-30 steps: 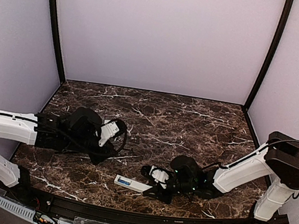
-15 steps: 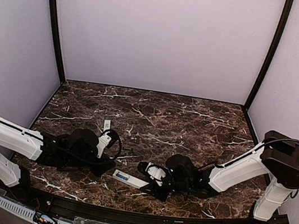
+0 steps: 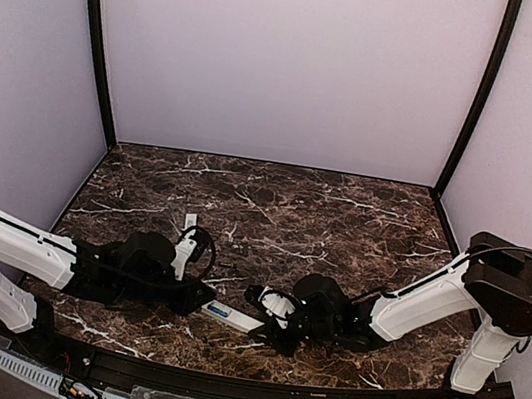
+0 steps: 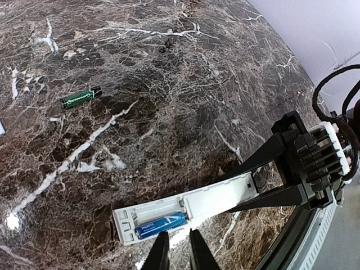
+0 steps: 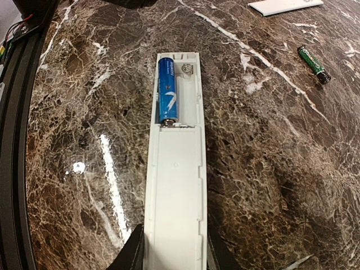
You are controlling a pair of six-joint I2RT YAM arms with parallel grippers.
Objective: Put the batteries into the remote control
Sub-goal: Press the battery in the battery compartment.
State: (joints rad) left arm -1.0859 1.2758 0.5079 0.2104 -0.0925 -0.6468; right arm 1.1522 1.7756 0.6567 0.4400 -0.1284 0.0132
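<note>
Marble counter (image 5: pixel 281 169): we see blue battery (image 5: pixel 167 90) seated, second slot (image 5: pixel 188 98) empty, green battery (image 5: pixel 314 64) loose at 2 o'clock. Remote control (image 5: pixel 174 191) pinched by right fingers (image 5: pixel 132 256); left fingers (image 4: pixel 162 256) slightly apart, empty.

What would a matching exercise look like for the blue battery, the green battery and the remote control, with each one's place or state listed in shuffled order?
Things:
1 blue battery
2 green battery
3 remote control

Places or states:
A one end clamped in the jaws of the right gripper
B lying loose on the marble table, apart from the rest
C seated in the open battery compartment

Pairs: 1-C, 2-B, 3-A
</note>
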